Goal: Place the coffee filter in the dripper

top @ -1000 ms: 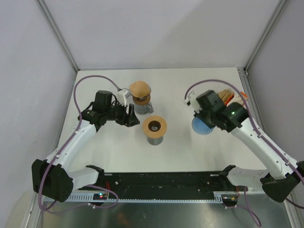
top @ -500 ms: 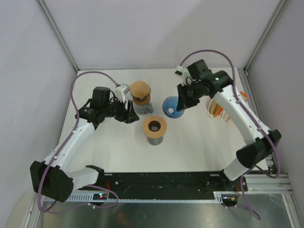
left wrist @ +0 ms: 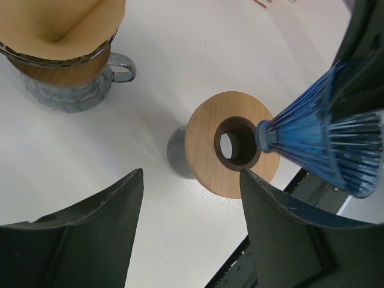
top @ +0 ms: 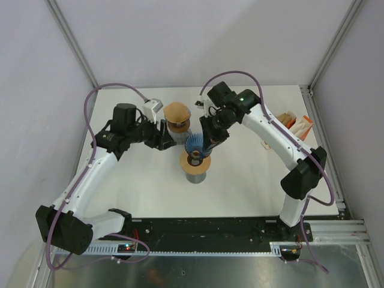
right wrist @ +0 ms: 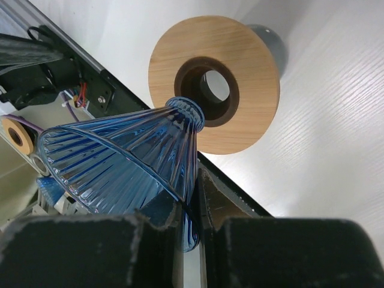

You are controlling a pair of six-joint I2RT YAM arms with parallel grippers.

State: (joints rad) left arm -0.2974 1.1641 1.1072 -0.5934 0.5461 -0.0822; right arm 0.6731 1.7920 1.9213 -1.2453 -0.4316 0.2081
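Note:
A brown paper coffee filter sits in a glass mug with a wooden collar at the back middle; it also shows in the left wrist view. My right gripper is shut on the rim of a blue ribbed glass dripper and holds it tilted, its narrow end just above the hole of a wooden ring on a grey stand. In the right wrist view the dripper hangs over the ring. My left gripper is open and empty beside the mug, left of the ring.
A stack of orange and white packets lies at the back right edge. Metal frame posts and grey walls close in the table. A black rail runs along the near edge.
My right arm has swung left with the blue dripper, from the right side of the table to just over the wooden ring. My left gripper has edged back toward the mug.

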